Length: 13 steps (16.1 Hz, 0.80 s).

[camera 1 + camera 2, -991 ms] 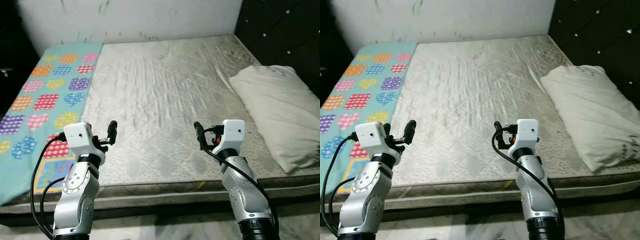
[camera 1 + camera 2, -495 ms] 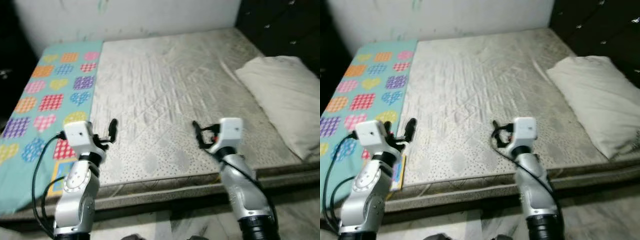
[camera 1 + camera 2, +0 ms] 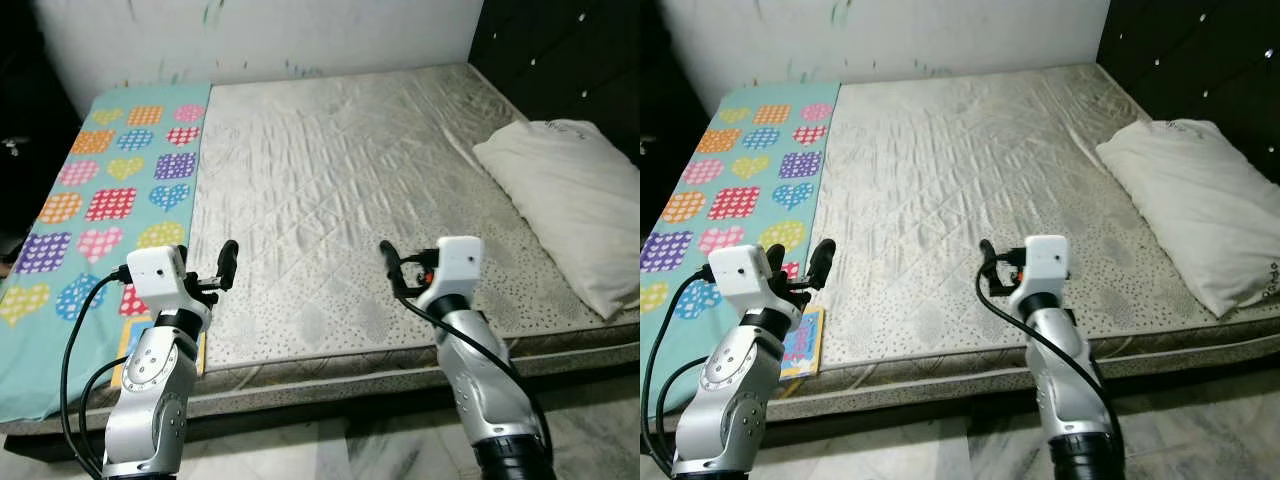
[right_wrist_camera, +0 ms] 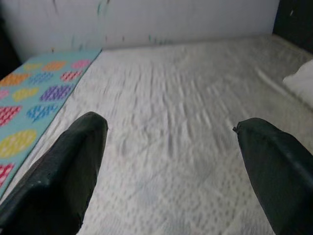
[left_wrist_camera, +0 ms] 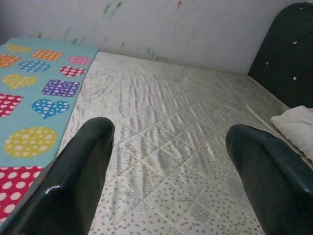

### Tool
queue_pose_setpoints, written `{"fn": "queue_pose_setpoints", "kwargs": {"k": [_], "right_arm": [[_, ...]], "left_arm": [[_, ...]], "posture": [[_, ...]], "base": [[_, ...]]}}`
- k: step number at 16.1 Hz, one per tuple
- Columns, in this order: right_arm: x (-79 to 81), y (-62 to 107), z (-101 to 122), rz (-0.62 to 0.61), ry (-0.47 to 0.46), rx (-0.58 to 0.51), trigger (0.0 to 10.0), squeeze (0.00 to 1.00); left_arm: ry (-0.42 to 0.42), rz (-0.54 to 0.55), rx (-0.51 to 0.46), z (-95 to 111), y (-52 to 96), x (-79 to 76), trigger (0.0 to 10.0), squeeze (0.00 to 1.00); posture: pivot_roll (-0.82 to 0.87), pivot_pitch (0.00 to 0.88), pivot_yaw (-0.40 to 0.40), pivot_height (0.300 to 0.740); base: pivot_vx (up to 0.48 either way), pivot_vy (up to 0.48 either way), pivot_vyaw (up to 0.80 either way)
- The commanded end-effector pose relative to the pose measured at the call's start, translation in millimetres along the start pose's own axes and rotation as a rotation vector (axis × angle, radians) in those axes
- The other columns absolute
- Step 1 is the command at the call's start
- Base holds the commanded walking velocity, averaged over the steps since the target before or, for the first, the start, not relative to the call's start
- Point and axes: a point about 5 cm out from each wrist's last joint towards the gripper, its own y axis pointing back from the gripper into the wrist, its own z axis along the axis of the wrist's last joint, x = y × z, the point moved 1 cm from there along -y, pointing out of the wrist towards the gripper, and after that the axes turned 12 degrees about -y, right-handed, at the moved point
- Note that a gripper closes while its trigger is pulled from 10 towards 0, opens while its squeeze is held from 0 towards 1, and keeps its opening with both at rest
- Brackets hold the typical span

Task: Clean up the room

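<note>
Jaws apart, both grippers | pillow (image 3: 560, 210) far right; bed (image 3: 330, 200) ahead

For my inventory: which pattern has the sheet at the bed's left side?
Teal sheet with colourful hearts; left eye view.

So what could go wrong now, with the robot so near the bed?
The small colourful book lies right at the mattress edge, under the left gripper; a nudge might tip it off. The pillow sits far out by the right side, so the open right gripper may have to stretch for it.
</note>
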Motion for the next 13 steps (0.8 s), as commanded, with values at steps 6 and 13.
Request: {"fn": "queue_pose_setpoints", "kwargs": {"k": [6,13], "right_arm": [[-15.2,19.6,6.6,-0.023,0.137,-0.051,10.0,0.00],[-19.1,25.8,8.0,0.005,0.121,-0.039,10.0,0.00]], "left_arm": [[-0.051,0.045,0.051,-11.1,23.4,19.6,10.0,0.00],[-0.039,0.068,0.081,-14.7,20.3,15.3,10.0,0.00]], "posture": [[-0.14,0.104,0.063,0.740],[-0.15,0.098,0.058,0.740]], "base": [[0.316,0.000,0.00],[0.037,0.000,0.00]]}}
